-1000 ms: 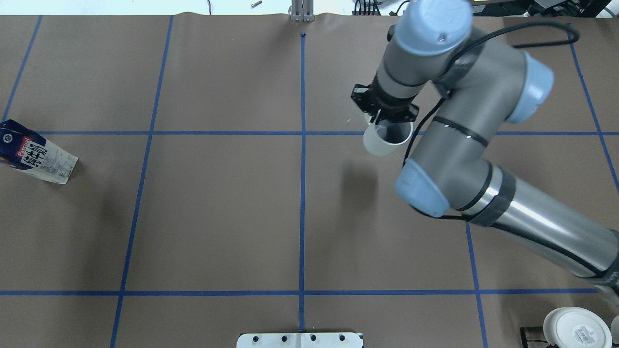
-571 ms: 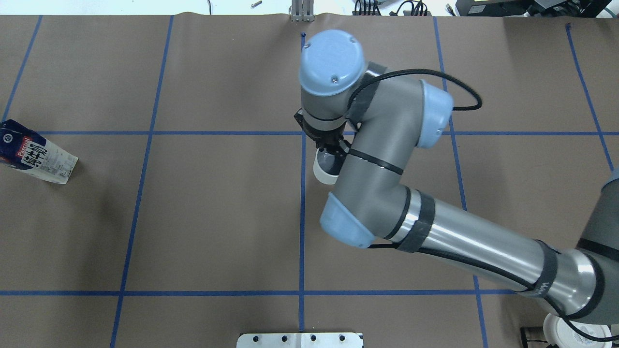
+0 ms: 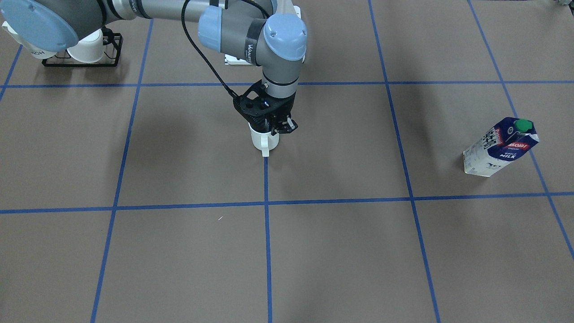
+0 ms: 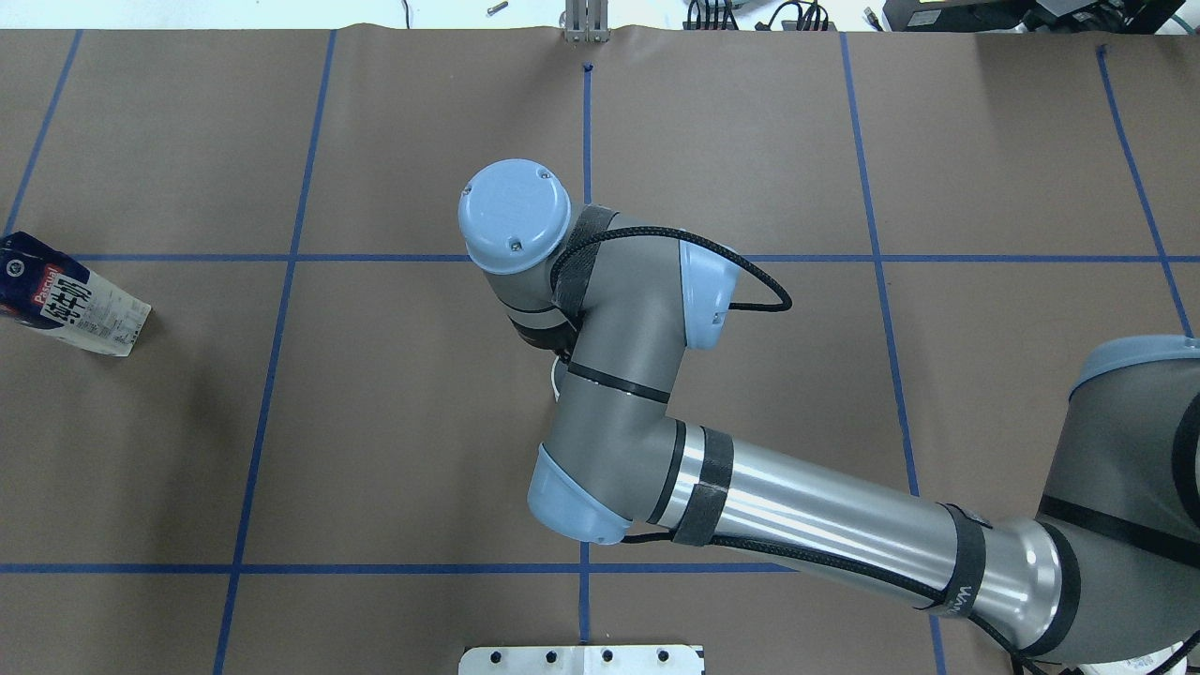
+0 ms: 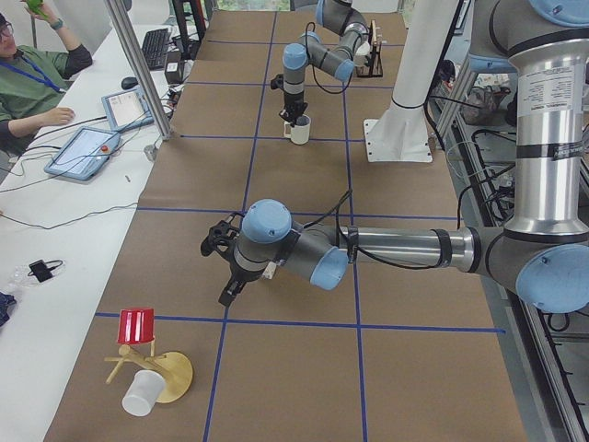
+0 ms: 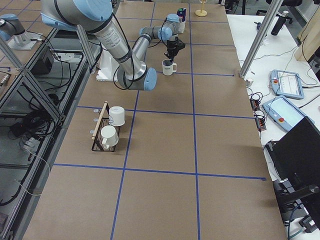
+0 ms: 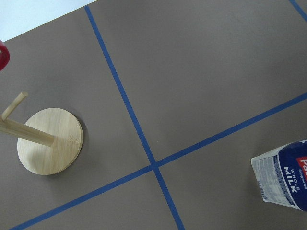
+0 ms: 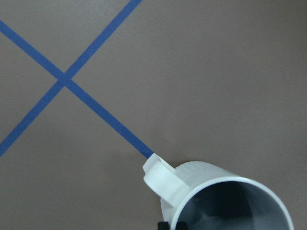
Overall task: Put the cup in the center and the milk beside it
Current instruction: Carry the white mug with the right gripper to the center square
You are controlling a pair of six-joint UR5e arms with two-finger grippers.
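Right gripper (image 3: 272, 130) fingers clamp the white, grey-lined mug (image 3: 262, 141), upright on the blue centre line (image 3: 266, 179) of the brown counter (image 3: 341, 152); left gripper (image 5: 227, 287) fingers: cannot tell.

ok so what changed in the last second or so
The right gripper, shut on the cup throughout, carried it toward the robot's left and nearer its base, from well right of the centre blue line to a spot on that line. The cup now sits low, at or near the surface. The milk stayed where it was, far out on the robot's left.
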